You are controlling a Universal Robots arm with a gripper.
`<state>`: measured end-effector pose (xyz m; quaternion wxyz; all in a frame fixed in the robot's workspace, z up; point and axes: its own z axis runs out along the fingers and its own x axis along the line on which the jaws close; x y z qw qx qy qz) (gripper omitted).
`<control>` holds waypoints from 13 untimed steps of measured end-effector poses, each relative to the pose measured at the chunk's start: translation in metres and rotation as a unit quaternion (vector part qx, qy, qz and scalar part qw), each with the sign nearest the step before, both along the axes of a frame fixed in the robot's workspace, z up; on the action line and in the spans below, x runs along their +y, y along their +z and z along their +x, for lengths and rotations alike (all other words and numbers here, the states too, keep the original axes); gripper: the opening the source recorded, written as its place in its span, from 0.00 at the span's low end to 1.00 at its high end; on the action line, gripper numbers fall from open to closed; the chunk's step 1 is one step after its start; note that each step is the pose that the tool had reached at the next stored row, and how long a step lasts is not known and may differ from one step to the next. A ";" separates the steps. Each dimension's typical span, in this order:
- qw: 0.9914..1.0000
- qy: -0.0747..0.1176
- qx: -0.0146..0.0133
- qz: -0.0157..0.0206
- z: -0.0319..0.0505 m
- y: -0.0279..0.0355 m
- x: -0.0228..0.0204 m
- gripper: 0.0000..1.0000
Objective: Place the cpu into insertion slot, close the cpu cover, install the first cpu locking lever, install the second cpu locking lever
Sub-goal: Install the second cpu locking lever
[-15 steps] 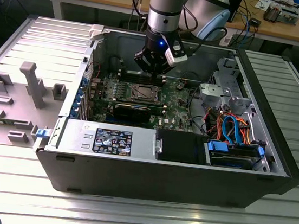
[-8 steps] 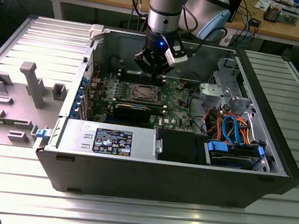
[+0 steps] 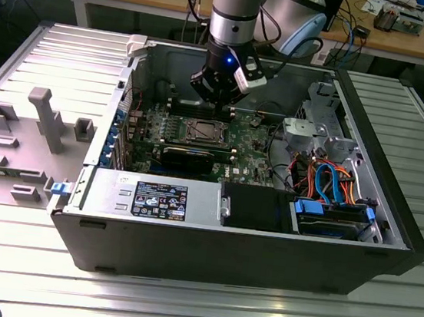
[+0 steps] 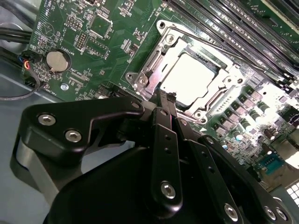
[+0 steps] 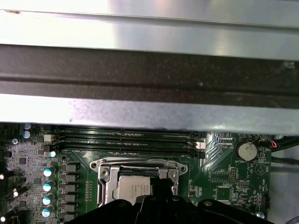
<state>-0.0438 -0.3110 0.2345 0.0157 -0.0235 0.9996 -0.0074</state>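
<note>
The cpu (image 4: 189, 77) lies flat in the insertion slot (image 3: 202, 132) on the green motherboard, its pale metal top showing through the window of the cpu cover (image 4: 154, 58). The cover lies down over the chip, also seen as the cpu cover (image 5: 140, 165) in the first wrist view. A thin wire locking lever (image 4: 215, 44) runs along one side of the socket. My gripper (image 4: 166, 99) is shut with nothing between its fingers, its tips hovering just off one edge of the socket. In the exterior view the gripper (image 3: 216, 109) hangs inside the case above the socket's far side.
Long black RAM slots (image 4: 229, 21) run beside the socket. A black expansion card (image 3: 189, 156), a power supply (image 3: 153, 198) and a drive cage with blue and orange cables (image 3: 333, 181) sit inside the case. The case wall (image 5: 149, 70) stands close behind. A grey fixture (image 3: 39, 118) lies outside.
</note>
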 end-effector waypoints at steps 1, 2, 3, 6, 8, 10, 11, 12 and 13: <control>1.000 0.000 0.000 0.000 0.0000 0.0000 -0.0001 0.11; 1.000 0.000 0.000 0.000 0.0000 0.0001 -0.0006 0.11; 1.000 0.000 0.000 0.000 0.0000 0.0000 -0.0011 0.11; 1.000 0.000 0.000 -0.001 -0.0001 0.0000 -0.0022 0.11; 1.000 0.000 0.000 -0.001 -0.0001 -0.0001 -0.0031 0.11; 1.000 0.000 0.000 -0.001 -0.0001 -0.0001 -0.0035 0.11; 1.000 0.000 0.000 -0.001 -0.0001 -0.0001 -0.0036 0.11; 1.000 0.000 0.000 -0.001 -0.0001 0.0001 -0.0036 0.11; 1.000 0.000 0.000 -0.001 -0.0001 0.0005 -0.0037 0.11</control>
